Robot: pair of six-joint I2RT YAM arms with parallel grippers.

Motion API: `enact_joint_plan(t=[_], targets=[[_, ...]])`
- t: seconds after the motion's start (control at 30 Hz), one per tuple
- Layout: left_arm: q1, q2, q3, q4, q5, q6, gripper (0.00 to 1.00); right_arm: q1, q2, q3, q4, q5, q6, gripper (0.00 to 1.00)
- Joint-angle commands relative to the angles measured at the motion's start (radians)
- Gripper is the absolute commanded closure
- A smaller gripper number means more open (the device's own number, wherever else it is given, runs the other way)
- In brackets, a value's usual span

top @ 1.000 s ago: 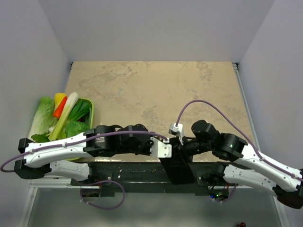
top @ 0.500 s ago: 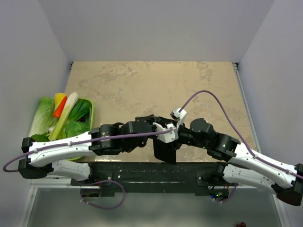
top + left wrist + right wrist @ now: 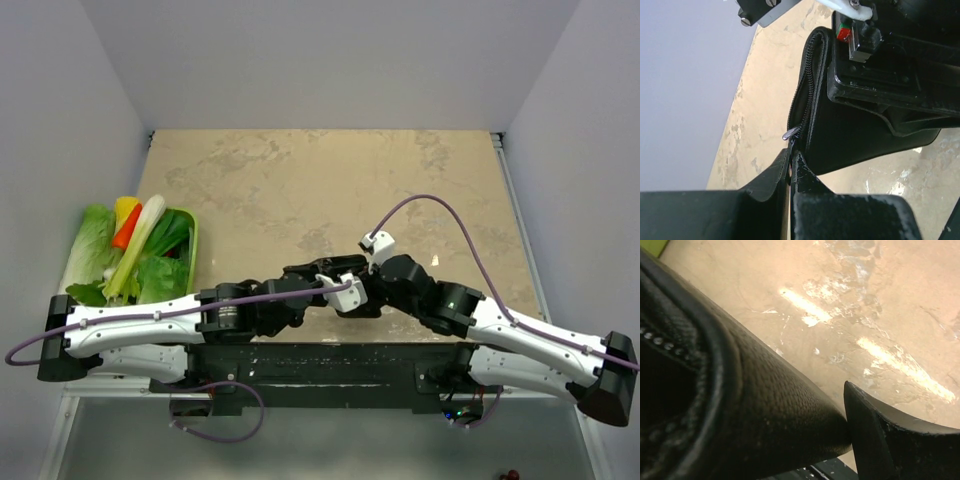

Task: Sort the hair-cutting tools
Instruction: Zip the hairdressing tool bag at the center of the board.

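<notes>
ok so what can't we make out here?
- Scissors, combs: in no view; the black case shows only its outside.
- Top view: case mostly covered by both wrists.
- Right wrist view: one finger of the right gripper shows, the other cut off by the edge; open or shut unclear.
- Left wrist view: left gripper, shut on the case edge, hides the zip below the pull.

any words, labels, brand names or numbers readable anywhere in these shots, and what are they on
No text can be read in any view.
Black metal mounting bar between the arm bases: faint pale marks, possibly print, too small to read.
Black zipped fabric case: no label or logo shows.
Small red and green part on the black hardware above the case: no lettering shows.
</notes>
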Motion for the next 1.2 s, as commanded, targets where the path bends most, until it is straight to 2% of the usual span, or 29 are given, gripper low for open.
enact_joint_plan(t=[0.0,0.27,0.4,0.5,0.7,0.87,1.0,1.17], targets=[[-0.043,-0.016,-0.004,0.255,0.091,-0.069,1.00,-0.010,-0.029,0.037,-0.028,0.137,0.035,0.30],[-0.043,0.011,-0.035,0.310,0.081,-0.056,1.00,-0.010,-0.150,0.206,-0.215,0.182,0.009,0.27],[-0.043,0.044,-0.014,0.321,0.050,-0.033,1.00,-0.010,-0.187,0.220,-0.210,0.196,-0.040,0.05],[-0.043,0.055,-0.005,0.321,0.039,-0.020,1.00,-0.010,-0.152,0.217,-0.218,0.197,-0.028,0.02],[-0.043,0.058,-0.035,0.319,0.061,-0.051,1.00,-0.010,-0.176,0.173,-0.178,0.199,-0.006,0.01],[-0.043,0.092,-0.067,0.306,0.053,-0.097,1.00,-0.010,-0.179,0.234,-0.215,0.208,-0.025,0.01],[-0.043,0.098,-0.110,0.336,0.052,-0.126,1.00,-0.010,-0.166,0.320,-0.227,0.179,-0.031,0.01],[-0.043,0.077,-0.138,0.385,0.059,-0.132,1.00,-0.010,-0.137,0.352,-0.221,0.153,-0.029,0.02]])
